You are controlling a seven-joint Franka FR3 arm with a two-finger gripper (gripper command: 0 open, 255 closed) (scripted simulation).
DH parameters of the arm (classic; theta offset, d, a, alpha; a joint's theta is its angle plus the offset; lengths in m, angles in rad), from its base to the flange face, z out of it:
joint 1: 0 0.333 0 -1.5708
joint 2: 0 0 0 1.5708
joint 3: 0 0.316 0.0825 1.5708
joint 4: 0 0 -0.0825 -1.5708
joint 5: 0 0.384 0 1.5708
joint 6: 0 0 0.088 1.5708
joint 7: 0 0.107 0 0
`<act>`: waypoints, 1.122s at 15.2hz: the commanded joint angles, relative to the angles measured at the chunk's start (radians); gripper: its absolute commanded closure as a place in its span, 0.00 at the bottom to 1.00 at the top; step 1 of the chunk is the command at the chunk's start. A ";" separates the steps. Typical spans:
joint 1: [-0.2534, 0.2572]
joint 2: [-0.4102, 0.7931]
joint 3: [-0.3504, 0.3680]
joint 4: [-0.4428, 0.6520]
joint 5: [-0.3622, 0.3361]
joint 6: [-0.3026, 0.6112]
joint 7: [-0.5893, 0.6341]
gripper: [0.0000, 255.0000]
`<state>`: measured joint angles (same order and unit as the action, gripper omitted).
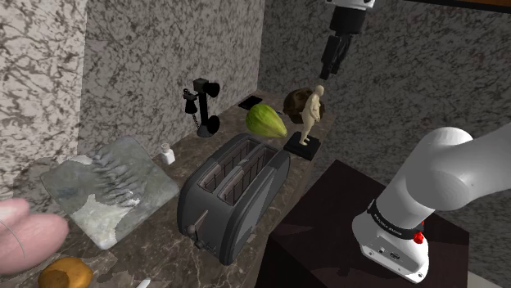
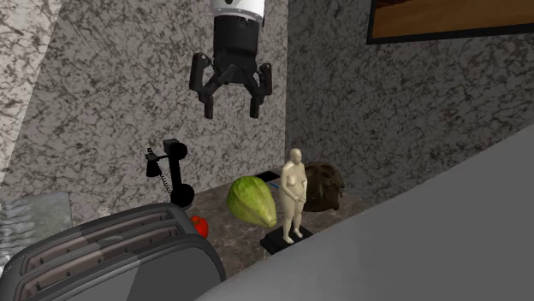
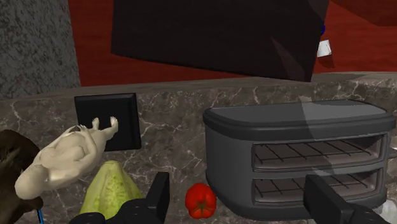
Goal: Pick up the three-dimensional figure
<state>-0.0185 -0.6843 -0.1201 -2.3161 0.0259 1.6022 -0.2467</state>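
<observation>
The task is only at its beginning; the gripper hangs high above the table, fingers spread wide and holding nothing; the figure is not yet touched. It stands upright on a flat black square base beyond the toaster, just beside a green ribbed fruit. The figure is pale cream, smooth, a slim rounded human shape; the toaster is dark grey with two slots; the table looks like veined stone. Descending, closing and lifting are all left, I judge.

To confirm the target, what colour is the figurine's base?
Black; the base shows best in the wrist view.
</observation>
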 commanded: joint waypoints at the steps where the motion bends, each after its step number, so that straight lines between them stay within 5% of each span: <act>1: -0.007 0.035 -0.040 0.007 -0.019 0.018 -0.056 0.00; 9: -0.024 0.259 -0.205 0.100 -0.059 0.103 -0.285 0.00; 17: -0.040 0.555 -0.345 0.279 -0.008 0.157 -0.531 0.00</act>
<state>-0.0554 -0.1725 -0.4486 -2.0654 0.0064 1.7545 -0.7424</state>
